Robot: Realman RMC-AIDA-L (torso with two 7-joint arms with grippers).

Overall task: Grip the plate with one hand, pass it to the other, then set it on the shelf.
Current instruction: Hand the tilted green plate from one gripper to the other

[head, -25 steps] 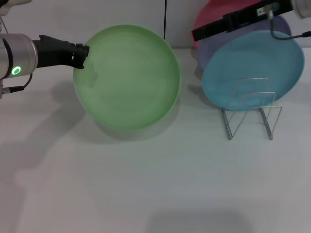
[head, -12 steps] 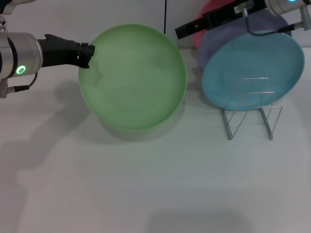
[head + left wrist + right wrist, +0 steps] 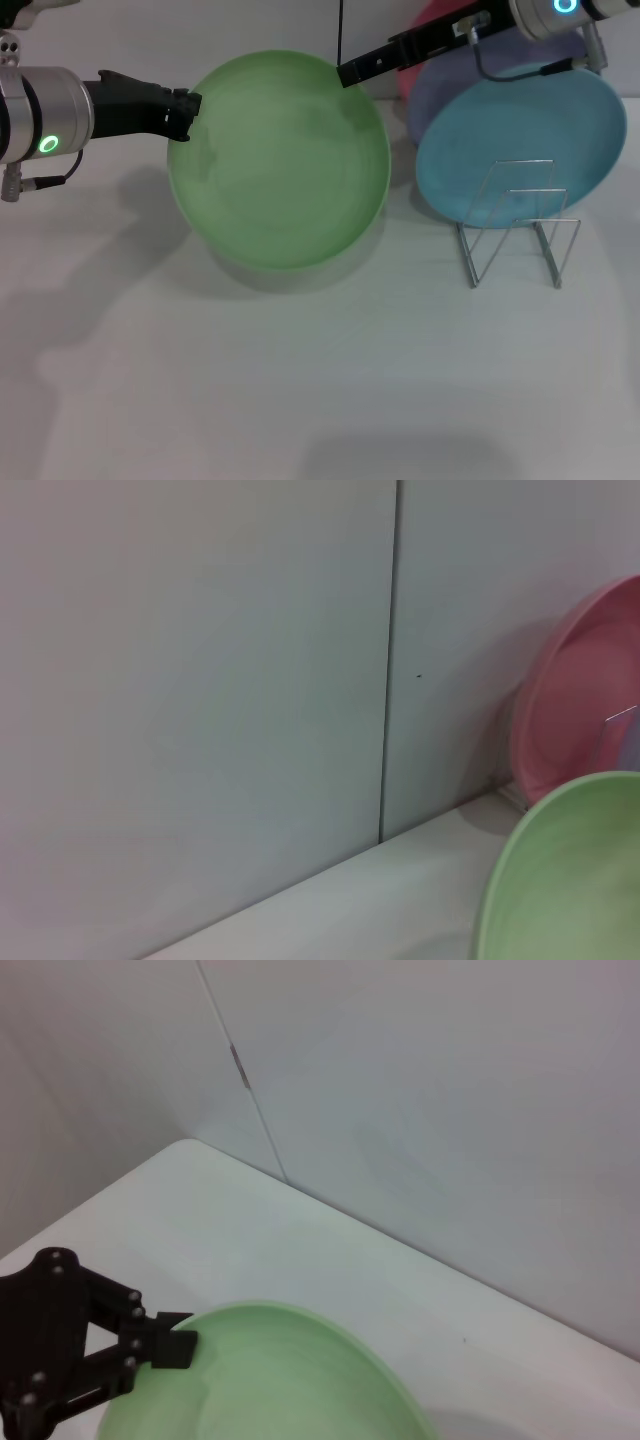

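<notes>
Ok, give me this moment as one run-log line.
phase: handover approach | left gripper: shut on green plate rim, held up | right gripper: at plate's far rim, not gripping | wire rack: no green plate

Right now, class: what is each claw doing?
Left claw: closed on the green plate's rim, holding it up.
Right claw: at the plate's far edge, holding nothing; open or closed cannot be told.

White matte tabletop (image 3: 330, 380) fills most of head view, meets wall at back. Wall (image 3: 200, 680) pale grey, smooth, made of flat panels. Dark vertical panel seam (image 3: 389, 660) runs down wall to tabletop edge; same seam visible at top centre of head view. Second seam (image 3: 240, 1070) shows in right wrist view, above tabletop corner. Light soft, diffuse; faint grey shadows on tabletop left of seam line.
</notes>
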